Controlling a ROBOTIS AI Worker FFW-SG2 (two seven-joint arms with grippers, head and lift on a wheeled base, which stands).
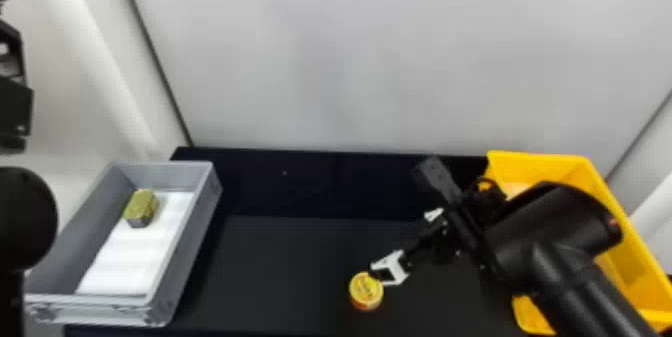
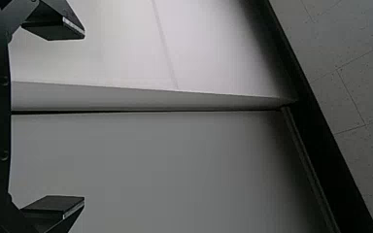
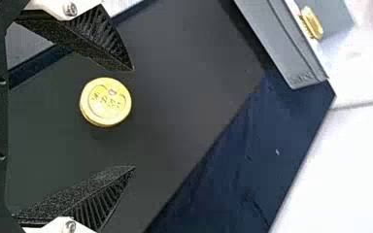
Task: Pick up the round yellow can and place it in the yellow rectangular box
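On the black table stands the round yellow can (image 1: 366, 290), close to one finger of my right gripper (image 1: 403, 245) in the head view. The right wrist view has the yellow can (image 3: 106, 102) lying within the spread of my right gripper (image 3: 134, 119), nearer the upper finger; its fingers are open and nothing is gripped. The yellow rectangular box (image 1: 620, 201) is at the right, partly hidden behind my right arm. My left gripper (image 1: 14, 108) is parked at the far left edge; in the left wrist view, my left gripper (image 2: 84, 118) is open, holding nothing.
A grey bin (image 1: 186, 241) stands at the left of the table, with a white sheet (image 1: 135, 256) and a gold-green tin (image 1: 141, 207) inside. Pale walls (image 1: 350, 61) rise behind and beside the table.
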